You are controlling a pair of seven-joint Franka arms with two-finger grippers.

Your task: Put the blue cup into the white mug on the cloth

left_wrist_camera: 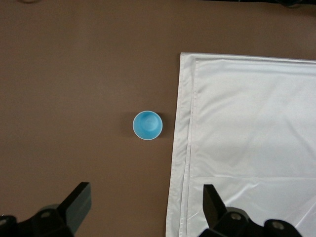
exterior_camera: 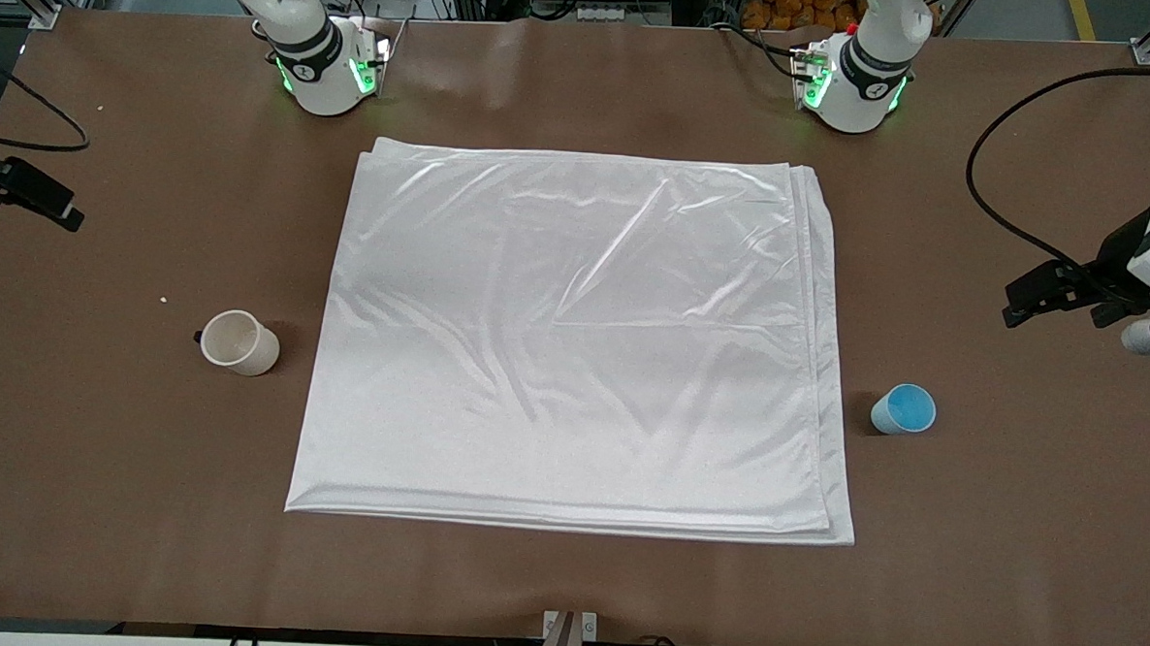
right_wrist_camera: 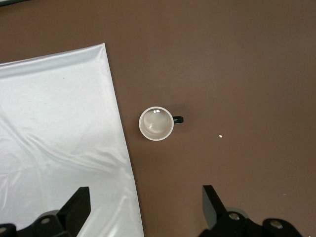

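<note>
The cloth [exterior_camera: 575, 333] lies flat in the middle of the brown table. The blue cup [exterior_camera: 904, 409] stands upright on the bare table beside the cloth, toward the left arm's end; it also shows in the left wrist view [left_wrist_camera: 147, 125]. The white mug [exterior_camera: 237, 342] stands on the bare table beside the cloth toward the right arm's end, its dark handle pointing away from the cloth; it also shows in the right wrist view [right_wrist_camera: 156, 123]. My left gripper [left_wrist_camera: 146, 190] is open and empty, high over the table near the blue cup. My right gripper [right_wrist_camera: 145, 192] is open and empty, high over the table near the mug.
A black cable [exterior_camera: 989, 186] loops over the table at the left arm's end. A small white crumb [exterior_camera: 164, 298] lies near the mug. Bare brown table surrounds the cloth on all sides.
</note>
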